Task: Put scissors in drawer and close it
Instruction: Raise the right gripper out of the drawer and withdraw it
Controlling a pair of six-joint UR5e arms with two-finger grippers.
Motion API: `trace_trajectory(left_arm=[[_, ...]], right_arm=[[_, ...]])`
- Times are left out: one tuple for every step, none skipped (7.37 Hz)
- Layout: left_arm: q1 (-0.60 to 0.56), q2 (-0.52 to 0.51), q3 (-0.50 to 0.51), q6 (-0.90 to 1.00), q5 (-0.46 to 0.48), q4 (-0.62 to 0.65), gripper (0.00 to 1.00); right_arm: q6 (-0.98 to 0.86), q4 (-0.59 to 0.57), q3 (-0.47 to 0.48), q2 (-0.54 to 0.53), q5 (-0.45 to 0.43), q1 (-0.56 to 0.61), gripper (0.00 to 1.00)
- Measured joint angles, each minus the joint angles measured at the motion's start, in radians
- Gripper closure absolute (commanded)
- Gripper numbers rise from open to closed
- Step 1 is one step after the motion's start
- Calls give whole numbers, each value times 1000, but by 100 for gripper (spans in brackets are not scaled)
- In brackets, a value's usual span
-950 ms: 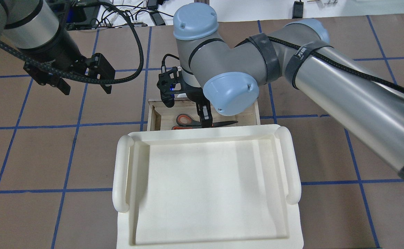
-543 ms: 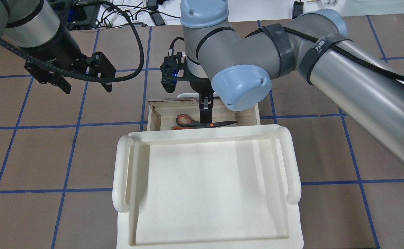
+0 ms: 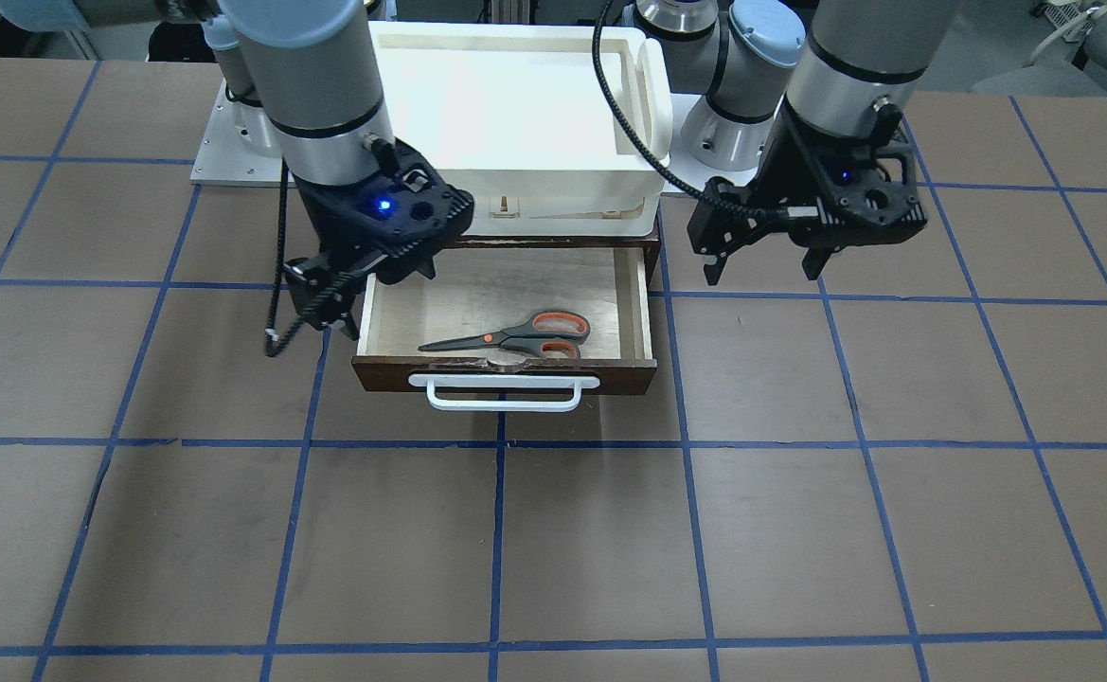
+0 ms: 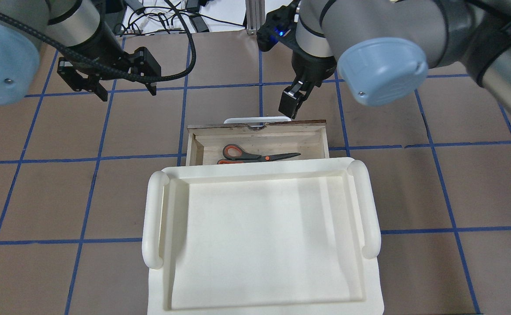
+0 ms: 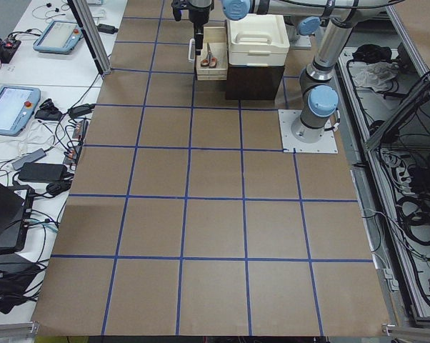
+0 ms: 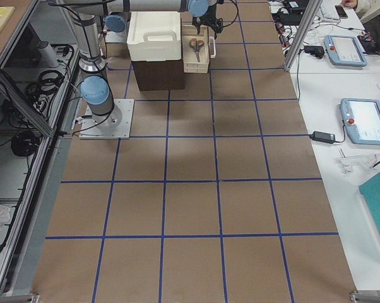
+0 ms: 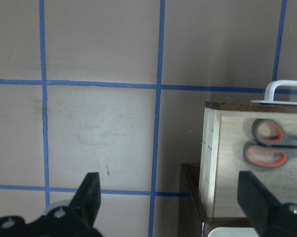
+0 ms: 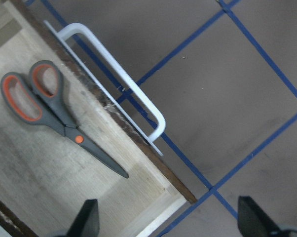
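Scissors [image 3: 515, 335] lay inside the open drawer [image 3: 506, 375]; we judged placement done, closing left. Right claw [image 4: 291, 103] by the drawer's front and left claw [image 4: 127, 92] beside the drawer hung spread, empty.

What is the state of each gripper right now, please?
Left gripper: open, holding nothing.
Right gripper: open, holding nothing; the scissors lie loose in the open drawer.

No writing, label, brand or number can be read on anything here
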Motion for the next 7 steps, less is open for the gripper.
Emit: trace_trajectory(left_arm=[[-45, -47, 7, -59, 20, 49, 0], [-86, -101, 31, -100, 50, 87, 0], [-118, -160, 70, -132, 65, 110, 0], [-145, -224, 115, -154, 71, 130, 0], [-169, -288, 161, -175, 72, 152, 0], [-196, -351, 207, -202, 72, 178, 0], [-223, -410, 243, -218, 72, 204, 0]], right_arm=[[124, 42, 0, -30, -9, -46, 0], [256, 102, 0, -56, -16, -94, 0], [355, 151, 0, -75, -19, -134, 0], [405, 176, 1, -93, -21, -164, 0], [425, 183, 2, -107, -22, -186, 0], [432, 189, 3, -114, -23, -202, 0], [434, 197, 5, -119, -28, -210, 0]])
